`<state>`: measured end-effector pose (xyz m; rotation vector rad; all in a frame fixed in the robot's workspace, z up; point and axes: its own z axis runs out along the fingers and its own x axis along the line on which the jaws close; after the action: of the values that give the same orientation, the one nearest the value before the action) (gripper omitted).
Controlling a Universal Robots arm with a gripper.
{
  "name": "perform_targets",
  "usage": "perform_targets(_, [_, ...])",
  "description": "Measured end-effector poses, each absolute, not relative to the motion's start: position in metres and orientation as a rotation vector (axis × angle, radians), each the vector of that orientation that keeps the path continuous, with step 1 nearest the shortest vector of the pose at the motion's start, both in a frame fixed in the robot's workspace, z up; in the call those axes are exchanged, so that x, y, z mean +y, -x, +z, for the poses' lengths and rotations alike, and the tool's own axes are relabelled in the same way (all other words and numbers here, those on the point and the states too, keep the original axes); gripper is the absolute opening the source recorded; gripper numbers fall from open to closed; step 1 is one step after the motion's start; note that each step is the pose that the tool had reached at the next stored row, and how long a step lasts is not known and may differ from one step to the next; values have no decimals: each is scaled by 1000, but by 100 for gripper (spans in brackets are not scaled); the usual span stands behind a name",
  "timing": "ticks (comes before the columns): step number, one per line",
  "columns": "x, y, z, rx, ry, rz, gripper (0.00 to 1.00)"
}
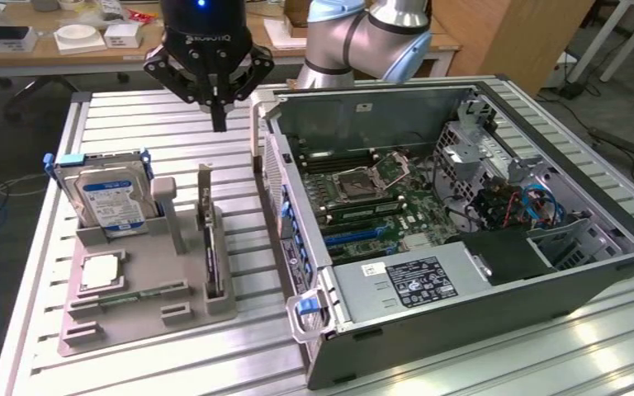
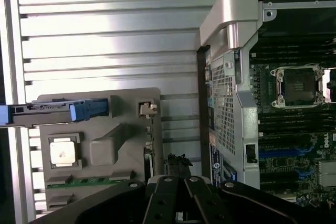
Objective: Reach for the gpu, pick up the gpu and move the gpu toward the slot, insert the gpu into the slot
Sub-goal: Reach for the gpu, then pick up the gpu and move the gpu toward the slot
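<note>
Gripper [image 1: 219, 122] fingers are seen pressed together, with nothing pinched between them. It is held in the air above the slatted metal table [image 1: 152, 115], hanging from the robot arm [image 1: 350, 37].

Nearest to the gripper, lower down and slightly to the exterior view's left of it, the gpu [image 1: 211, 247] is found. It stands on its long edge in a grey holder [image 1: 185, 318], with its pale bracket end turned up toward the gripper. Gripper and gpu are apart, and no contact is seen. In the wrist view the closed gripper [image 2: 178, 167] is shown just beside the thin edge of the gpu [image 2: 149, 145], which sits along the side of the holder [image 2: 126, 98] nearest the gripper.

Farther from the gripper on the same holder, a hard drive [image 1: 113, 198] with a blue label is stood upright in its own pocket. Beyond it a square processor chip [image 1: 99, 271] is laid flat, and a narrow green memory stick [image 1: 130, 295] lies beside that.

On the gripper's other side, to the exterior view's right, an opened computer case [image 1: 581, 289] is laid on the table with its green motherboard [image 1: 389, 206] exposed. A blue slot [image 1: 352, 236] is visible on the board and is unoccupied. An open processor socket [image 1: 363, 177] lies on the board closer to the gripper than the slot, and a grey power supply [image 1: 416, 280] is mounted at the exterior view's near left corner of the case.
</note>
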<state>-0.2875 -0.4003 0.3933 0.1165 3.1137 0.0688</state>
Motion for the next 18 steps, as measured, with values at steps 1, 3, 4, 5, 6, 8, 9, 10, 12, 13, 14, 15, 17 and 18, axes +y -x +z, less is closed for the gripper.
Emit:
perform_targets(1, [-400,289,393,3114,-117,69,10])
perform_targets(3, [-400,293,393,3114,-117,69,10])
perform_targets(4, [-400,294,393,3114,-117,69,10])
perform_targets(5, [-400,295,393,3114,-116,69,10])
perform_targets(6, [-400,297,393,3114,-117,69,10])
perform_targets(8, [-400,300,393,3114,-117,69,10])
perform_targets(9, [-401,301,393,3114,-117,69,10])
perform_targets(10, [-401,302,393,3114,-117,69,10])
perform_targets(12, [-401,305,393,3114,-117,69,10])
perform_targets(13, [-401,305,393,3114,-117,69,10])
perform_targets(14, [-401,305,393,3114,-117,69,10])
perform_targets(15, [-401,305,393,3114,-117,69,10])
perform_targets(17, [-401,305,393,3114,-117,69,10])
perform_targets(18, [-401,305,393,3114,-117,69,10])
